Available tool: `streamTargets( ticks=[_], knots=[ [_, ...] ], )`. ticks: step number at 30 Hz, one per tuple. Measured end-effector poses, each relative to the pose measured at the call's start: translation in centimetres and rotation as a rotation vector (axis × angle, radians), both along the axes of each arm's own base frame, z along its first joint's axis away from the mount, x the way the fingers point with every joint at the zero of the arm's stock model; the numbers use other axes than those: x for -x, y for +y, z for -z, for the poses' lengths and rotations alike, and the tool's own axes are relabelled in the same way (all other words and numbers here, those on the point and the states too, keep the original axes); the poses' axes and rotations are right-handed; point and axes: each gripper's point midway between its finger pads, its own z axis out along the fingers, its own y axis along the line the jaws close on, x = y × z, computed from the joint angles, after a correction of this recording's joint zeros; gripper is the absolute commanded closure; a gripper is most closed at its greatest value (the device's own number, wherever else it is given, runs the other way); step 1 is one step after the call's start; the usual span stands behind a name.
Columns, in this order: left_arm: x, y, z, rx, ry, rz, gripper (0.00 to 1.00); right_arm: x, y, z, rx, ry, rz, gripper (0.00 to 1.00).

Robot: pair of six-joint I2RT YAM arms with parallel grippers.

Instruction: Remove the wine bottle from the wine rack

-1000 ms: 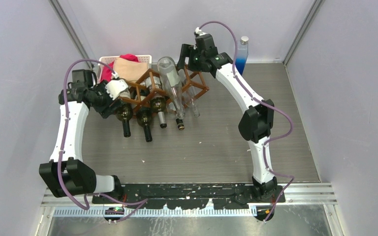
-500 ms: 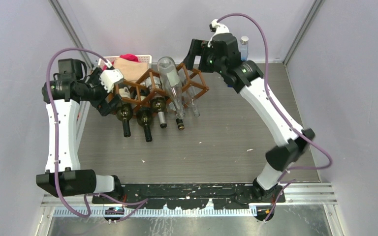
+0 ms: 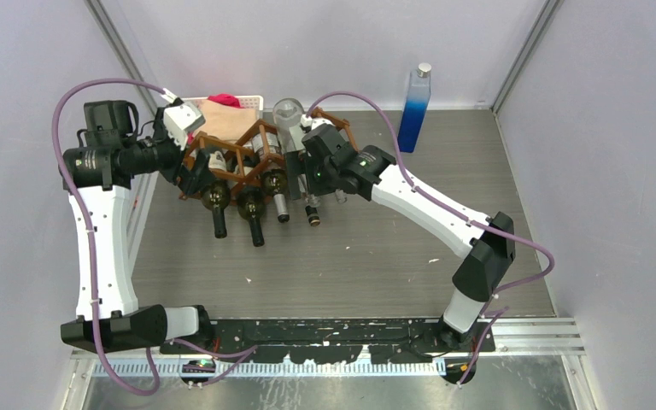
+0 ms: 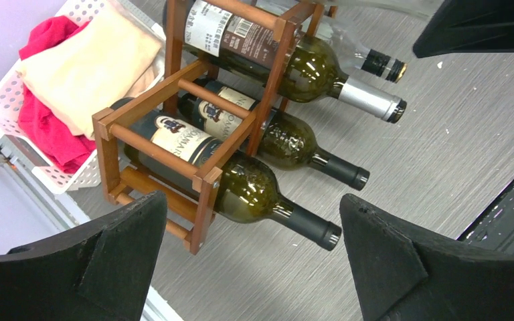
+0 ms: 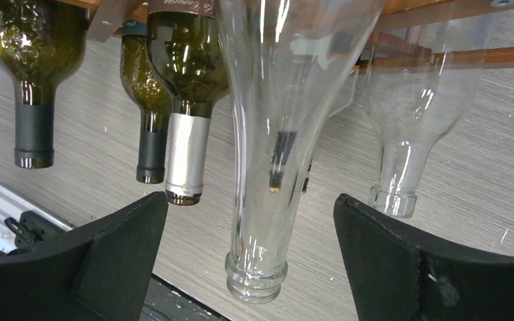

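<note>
The brown wooden wine rack stands at the back left of the table. It holds several dark green wine bottles with their necks toward me, and a clear glass bottle lies on top. My right gripper is open above the rack's front. In the right wrist view its fingers straddle the clear bottle's neck without touching it. My left gripper is open and empty at the rack's left end. In the left wrist view it hovers over the lowest green bottle and the rack.
A white plastic basket with red and beige cloths sits behind the rack and also shows in the left wrist view. A tall blue bottle stands at the back right. A second clear bottle lies to the right in the rack.
My right arm has swung from behind the rack to over its front, and its open fingers now straddle the clear bottle's neck. My left arm has lifted and drawn slightly back to the left.
</note>
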Motion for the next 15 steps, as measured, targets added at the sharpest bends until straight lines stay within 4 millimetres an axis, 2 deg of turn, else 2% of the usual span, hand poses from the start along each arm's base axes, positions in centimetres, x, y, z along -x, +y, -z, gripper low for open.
streamTargets(
  ticks=[8, 15],
  knots=[
    [1.1, -0.9, 0.6, 0.030, 0.005, 0.020, 0.00, -0.9, 0.7, 0.2, -0.012, -0.023, 0.010, 0.12],
    [1.9, -2.1, 1.8, 0.033, 0.023, 0.062, 0.00, -1.9, 1.8, 2.7, 0.010, 0.003, 0.014, 0.27]
  ],
)
